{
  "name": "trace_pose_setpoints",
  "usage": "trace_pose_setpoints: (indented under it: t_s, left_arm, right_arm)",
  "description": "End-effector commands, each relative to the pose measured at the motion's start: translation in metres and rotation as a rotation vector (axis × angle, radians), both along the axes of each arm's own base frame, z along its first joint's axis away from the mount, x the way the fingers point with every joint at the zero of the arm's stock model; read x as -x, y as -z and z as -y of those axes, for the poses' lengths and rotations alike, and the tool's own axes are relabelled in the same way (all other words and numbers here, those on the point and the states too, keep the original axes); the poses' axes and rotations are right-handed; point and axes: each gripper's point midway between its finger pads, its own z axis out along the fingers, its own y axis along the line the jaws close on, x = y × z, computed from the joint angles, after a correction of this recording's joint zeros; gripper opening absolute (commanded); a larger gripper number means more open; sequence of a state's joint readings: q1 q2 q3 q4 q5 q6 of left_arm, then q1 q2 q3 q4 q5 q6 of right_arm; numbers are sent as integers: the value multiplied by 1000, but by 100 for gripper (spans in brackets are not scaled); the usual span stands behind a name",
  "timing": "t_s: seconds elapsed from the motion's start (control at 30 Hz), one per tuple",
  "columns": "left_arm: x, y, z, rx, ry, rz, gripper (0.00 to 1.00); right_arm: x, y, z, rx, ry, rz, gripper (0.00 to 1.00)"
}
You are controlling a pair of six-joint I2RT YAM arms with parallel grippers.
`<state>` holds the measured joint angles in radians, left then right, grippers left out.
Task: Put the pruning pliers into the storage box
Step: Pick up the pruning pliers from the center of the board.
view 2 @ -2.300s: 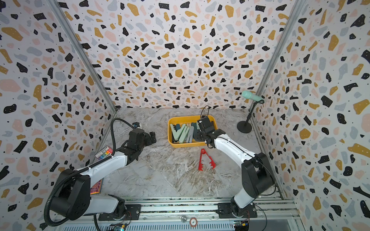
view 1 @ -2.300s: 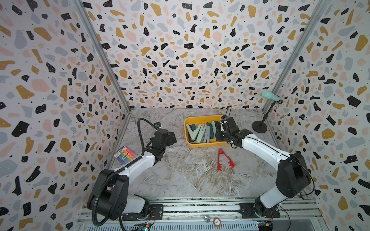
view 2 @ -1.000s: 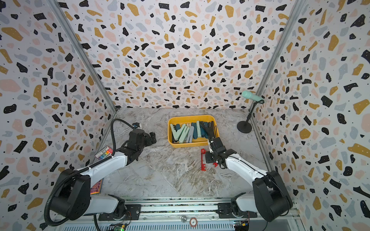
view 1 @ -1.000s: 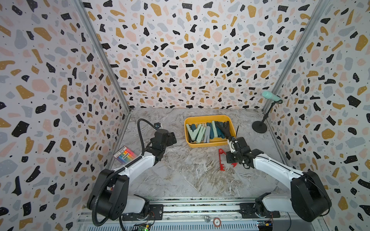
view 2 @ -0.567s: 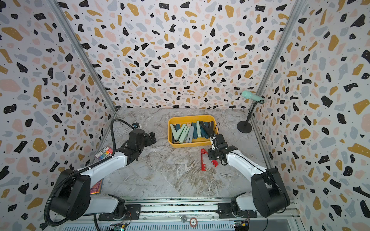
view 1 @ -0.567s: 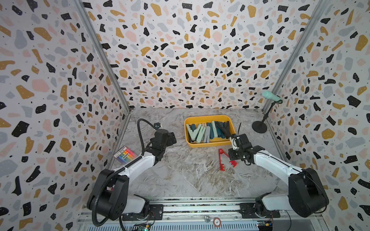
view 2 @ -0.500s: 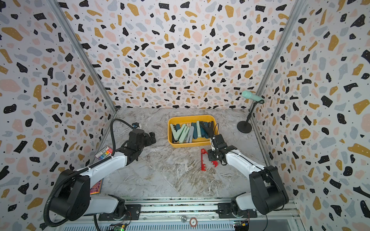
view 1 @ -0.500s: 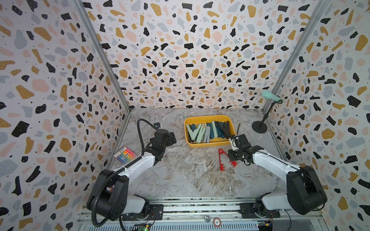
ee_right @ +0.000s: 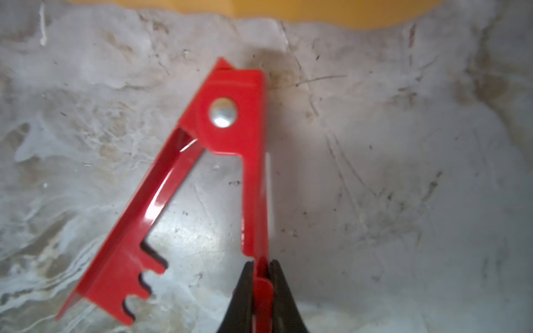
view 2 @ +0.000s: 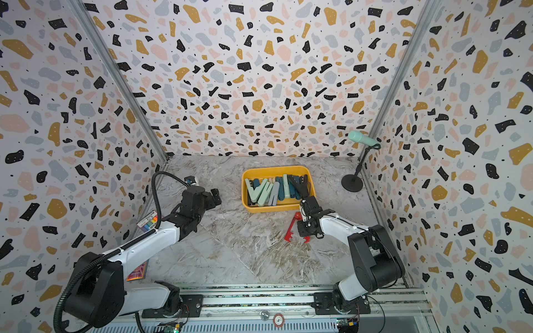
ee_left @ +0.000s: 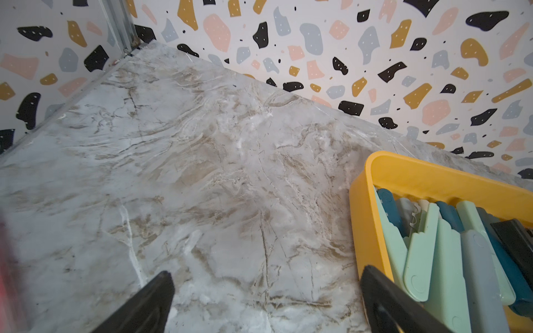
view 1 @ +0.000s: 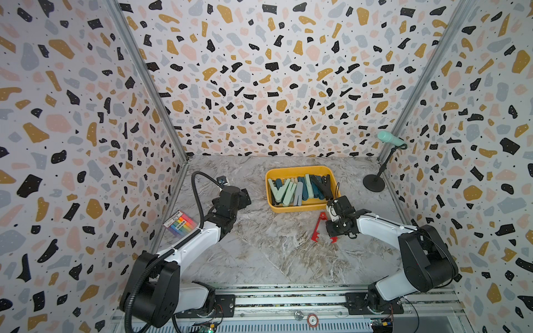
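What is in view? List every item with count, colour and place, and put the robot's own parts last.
storage box: one, yellow, far middle of the table
pliers in the box: about ten, mint, dark teal, grey, black and beige, lying side by side
red pliers: one, red, spread open on the table just in front of the box
microphone: one, mint on a black stand, far right corner
striped packet: one, rainbow, by the left wall
second packet: one, orange-pink, partly hidden under the left arm
table: one, grey-beige marble pattern
left claw: one, black, open, empty, left of the box
right claw: one, black, shut on one arm of the red pliers
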<state>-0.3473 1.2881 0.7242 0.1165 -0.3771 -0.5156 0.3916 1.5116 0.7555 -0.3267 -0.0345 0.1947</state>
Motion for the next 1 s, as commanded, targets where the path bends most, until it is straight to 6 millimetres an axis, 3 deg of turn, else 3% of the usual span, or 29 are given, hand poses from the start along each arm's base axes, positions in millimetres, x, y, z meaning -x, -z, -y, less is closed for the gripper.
trace_pose_setpoints:
  t_s: [0.0,0.17,0.47,0.57,0.73,0.97]
  left_arm:
    - [3,-4,-12,-4,-55,24,99]
    - [4,-4,-15,-4,-67,26,100]
    - [2,-8,-14,0,-69,35,100]
    - [1,-6,-12,10,-61,32,99]
    - [2,-4,-11,7,-54,18,99]
    - [3,-2,-14,-5,-65,16,100]
  right_arm:
    - [2,-2,-3,-4,-25,11,0]
    - [-4,-33,-12,-64,-52,110,0]
    - [-25,-106,-22,-122,-79,295,0]
    - [-45,-112,-23,-84,-103,316,0]
    - [-86,-124,-41,-122,-179,349,0]
    - [-140,-114,-55,-100,-279,323,0]
